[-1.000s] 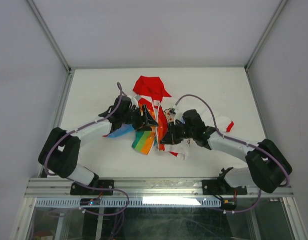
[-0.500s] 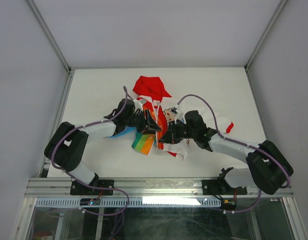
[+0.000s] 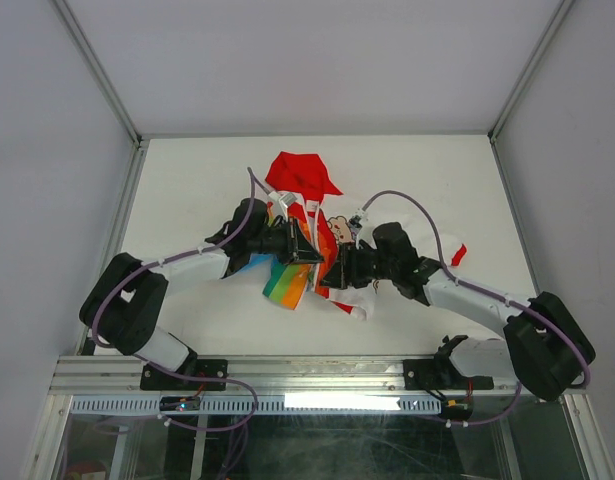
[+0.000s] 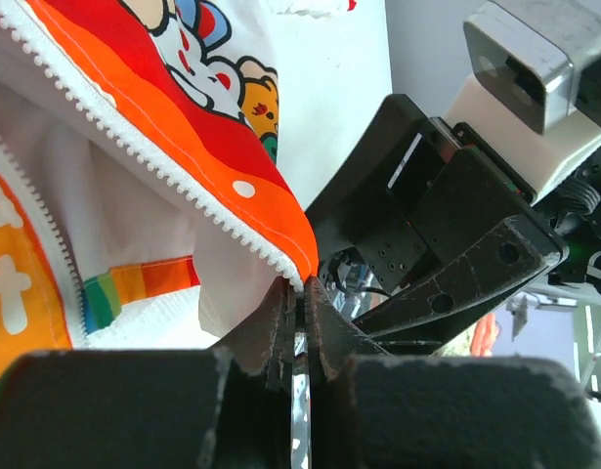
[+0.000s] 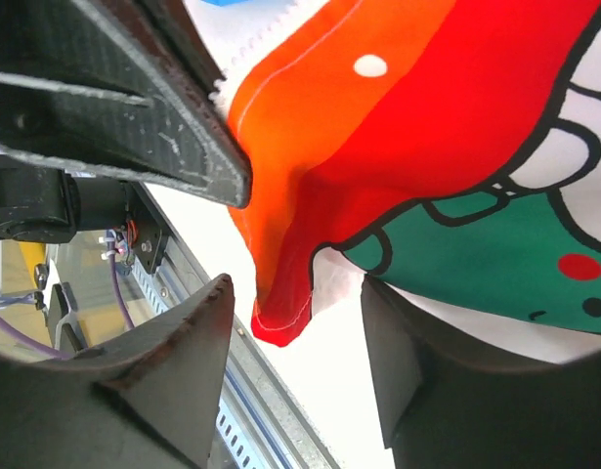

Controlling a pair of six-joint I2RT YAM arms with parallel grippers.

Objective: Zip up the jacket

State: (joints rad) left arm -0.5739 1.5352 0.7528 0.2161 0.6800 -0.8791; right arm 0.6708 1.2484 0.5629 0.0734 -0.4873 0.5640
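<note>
The jacket is lying crumpled in the middle of the table, its front open. The left gripper is pinching the lower end of one zipper edge. The right gripper is gaping around the red hem corner without gripping it. The zipping itself is seemingly all left to do.

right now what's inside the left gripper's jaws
The left gripper is shut on the lower tip of the toothed zipper edge of the jacket. Whether a slider sits in the pinch is hidden by its fingers.
</note>
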